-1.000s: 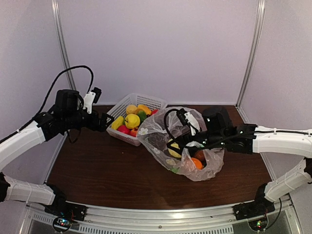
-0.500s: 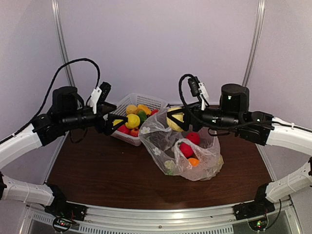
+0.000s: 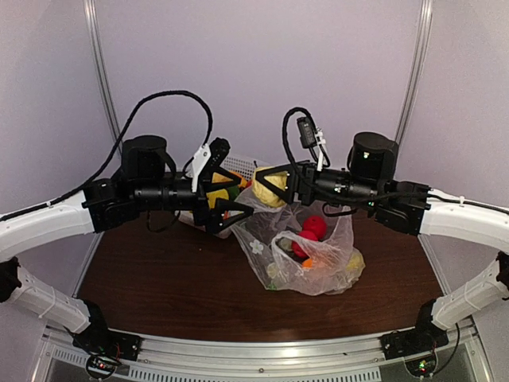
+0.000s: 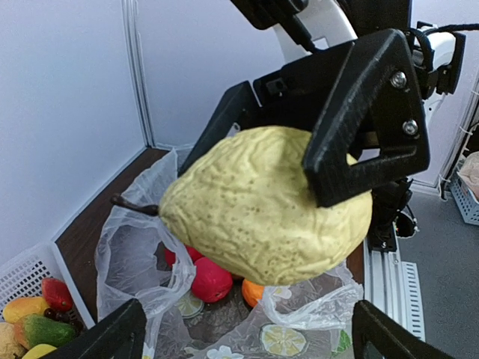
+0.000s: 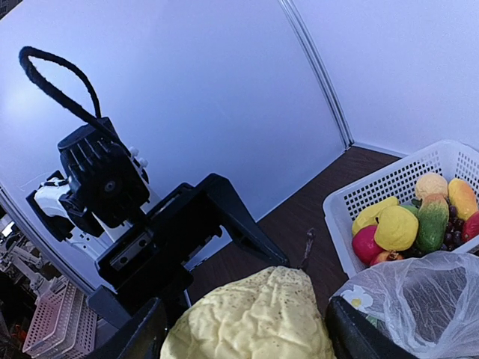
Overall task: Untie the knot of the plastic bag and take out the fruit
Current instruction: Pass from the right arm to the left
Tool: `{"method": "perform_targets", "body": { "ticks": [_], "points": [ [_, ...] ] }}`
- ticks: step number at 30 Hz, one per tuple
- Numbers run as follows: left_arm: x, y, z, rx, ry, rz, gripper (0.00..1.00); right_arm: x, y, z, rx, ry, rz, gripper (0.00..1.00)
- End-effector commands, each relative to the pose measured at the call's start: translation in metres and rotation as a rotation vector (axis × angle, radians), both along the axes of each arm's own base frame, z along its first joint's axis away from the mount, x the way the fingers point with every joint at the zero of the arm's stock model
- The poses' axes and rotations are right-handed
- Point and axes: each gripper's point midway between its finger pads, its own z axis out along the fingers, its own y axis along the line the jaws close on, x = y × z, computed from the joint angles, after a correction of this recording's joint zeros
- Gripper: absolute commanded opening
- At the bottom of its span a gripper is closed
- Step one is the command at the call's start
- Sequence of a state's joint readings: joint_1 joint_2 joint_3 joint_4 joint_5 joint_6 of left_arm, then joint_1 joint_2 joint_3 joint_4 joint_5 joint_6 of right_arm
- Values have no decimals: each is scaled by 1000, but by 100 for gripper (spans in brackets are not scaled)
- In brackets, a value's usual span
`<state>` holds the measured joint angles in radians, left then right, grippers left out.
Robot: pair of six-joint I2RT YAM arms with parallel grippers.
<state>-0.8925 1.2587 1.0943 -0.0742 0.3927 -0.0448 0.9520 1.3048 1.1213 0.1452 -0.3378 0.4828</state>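
Dark brown wooden table (image 3: 159, 278), pale panels (image 3: 262, 72) at its back and sides, clear flower-printed plastic bag (image 3: 338, 247) slumped open right of centre, red and orange fruit (image 3: 314, 227) inside, white lattice basket (image 5: 378, 191) standing at the back edge, just left of the bag.

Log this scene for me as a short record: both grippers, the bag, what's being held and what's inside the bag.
right gripper: shut on bumpy yellow-green toy fruit, held above the bag
left gripper: open, pointed at that fruit
transparent printed plastic bag: on brown table, mouth open
inside bag: red fruits, orange one
white lattice basket: holds more toy fruit
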Motion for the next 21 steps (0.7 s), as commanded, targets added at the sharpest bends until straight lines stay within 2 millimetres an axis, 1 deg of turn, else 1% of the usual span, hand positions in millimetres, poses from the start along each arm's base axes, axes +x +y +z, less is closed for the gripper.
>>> {"method": "perform_targets", "body": {
  "ticks": [1,3,5,9,13,21],
  "points": [
    [6,-14,23,-56,-59,-3,97,-4,6,7,28,14,25,71],
    [6,-21,20,-52,-44,-13,98,-4,5,7,29,17,26,71],
    [4,-28,25,-76,-49,-28,98,-5,5,6,25,16,21,71],
    [0,-40,24,-94,-26,-53,98,-4,3,5,19,13,5,71],
    [3,-44,22,-104,-3,-49,98,-4,2,5,15,10,0,71],
    [2,-50,23,-124,37,-73,98,-3,3,0,-2,10,-12,71]
  ]
}}
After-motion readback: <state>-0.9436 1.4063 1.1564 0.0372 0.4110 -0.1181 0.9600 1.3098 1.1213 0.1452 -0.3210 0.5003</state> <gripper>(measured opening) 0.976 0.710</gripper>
